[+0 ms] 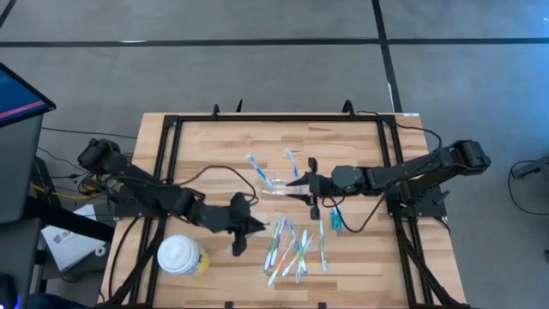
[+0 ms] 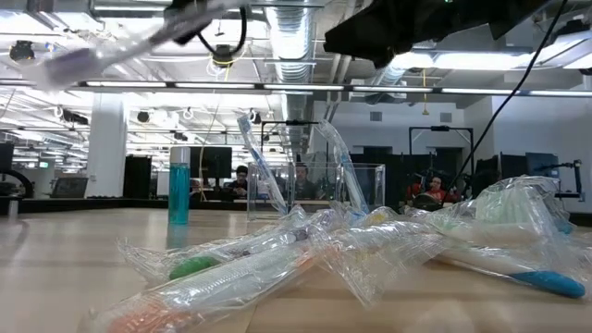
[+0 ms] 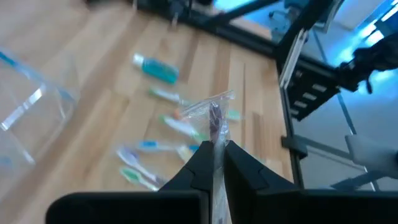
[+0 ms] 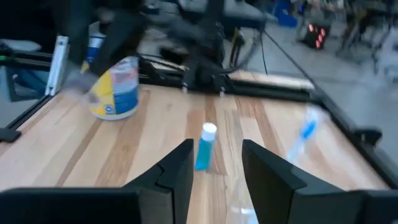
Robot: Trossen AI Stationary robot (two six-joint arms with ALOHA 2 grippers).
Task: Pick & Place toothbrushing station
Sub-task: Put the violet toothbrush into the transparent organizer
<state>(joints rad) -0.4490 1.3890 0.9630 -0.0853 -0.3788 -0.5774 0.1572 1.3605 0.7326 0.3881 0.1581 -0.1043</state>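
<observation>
The clear toothbrushing station (image 1: 273,186) sits at frame centre. The right gripper (image 1: 302,190), fingers partly open, could knock it. The left gripper (image 1: 243,225), lower left, pinches a wrapped toothbrush (image 3: 215,118) that may slip.

Left claw (image 3: 214,163) clamped and raised, right claw (image 4: 214,163) partly open, both arms stretched toward table centre.
</observation>
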